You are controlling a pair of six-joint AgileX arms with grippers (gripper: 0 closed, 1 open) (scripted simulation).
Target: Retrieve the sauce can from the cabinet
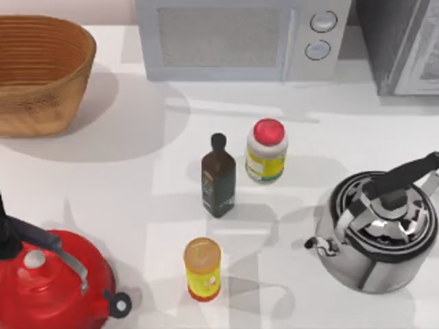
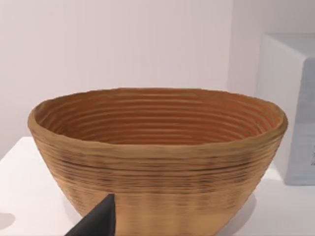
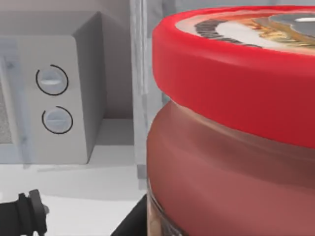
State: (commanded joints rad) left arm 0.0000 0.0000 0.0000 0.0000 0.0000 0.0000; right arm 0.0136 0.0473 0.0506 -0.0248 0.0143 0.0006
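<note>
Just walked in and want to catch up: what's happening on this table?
The right arm's tool is very close to the small red-orange sauce can with a red-rimmed top, with the light grey microwave behind. The large grey cabinet stands at the table's back right. Whether the can is gripped is unclear. The left arm's tool idles facing the woven brown basket.

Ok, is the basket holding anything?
No. In the left wrist view the basket shows only its bare ribbed inner wall, with nothing rising above the rim.
</note>
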